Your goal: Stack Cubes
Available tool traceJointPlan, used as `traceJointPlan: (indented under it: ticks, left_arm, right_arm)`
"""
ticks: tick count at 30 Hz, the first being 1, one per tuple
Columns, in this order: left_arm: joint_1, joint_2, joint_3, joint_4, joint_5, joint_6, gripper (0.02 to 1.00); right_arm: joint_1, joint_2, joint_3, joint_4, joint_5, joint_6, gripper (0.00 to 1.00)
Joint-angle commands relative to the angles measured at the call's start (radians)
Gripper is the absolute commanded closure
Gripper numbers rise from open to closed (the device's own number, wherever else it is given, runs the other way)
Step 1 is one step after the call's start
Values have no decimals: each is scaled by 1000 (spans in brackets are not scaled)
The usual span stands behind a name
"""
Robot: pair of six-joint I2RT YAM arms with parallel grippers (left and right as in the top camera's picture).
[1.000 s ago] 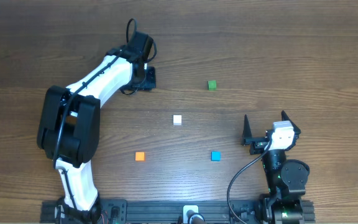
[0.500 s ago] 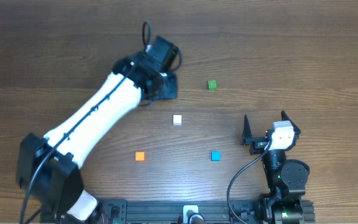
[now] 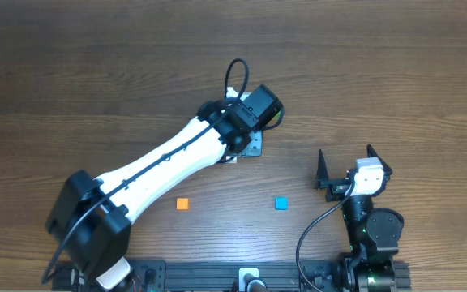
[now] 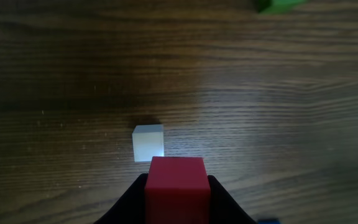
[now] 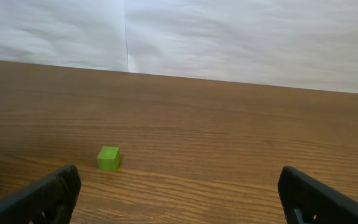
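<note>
My left gripper is shut on a red cube and hangs above the table. A white cube lies just ahead of the red cube and slightly to one side. In the top view the left gripper is at the table's middle, and the arm covers most of the white cube. A green cube lies farther off; the right wrist view also has the green cube. An orange cube and a blue cube lie nearer the bases. My right gripper stands open and empty at the right.
The dark wooden table has free room at the back and far right. A white backdrop stands behind the table's far edge. The left arm's white link stretches diagonally across the table's left half.
The left arm has swung right and toward the bases, from the back left to above the white cube. The right arm has not moved.
</note>
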Motion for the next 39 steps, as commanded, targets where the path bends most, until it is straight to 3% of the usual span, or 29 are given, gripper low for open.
traceJointPlan:
  ticks: [1,39]
  left_arm:
    - [19,74,2,1,-28,-21,980]
    - [61,103,-129,103,62,-55,978]
  right_arm:
    - [3,-6,-8,0,9,-4,7]
    - [3,-6,-8,0,9,-4,7]
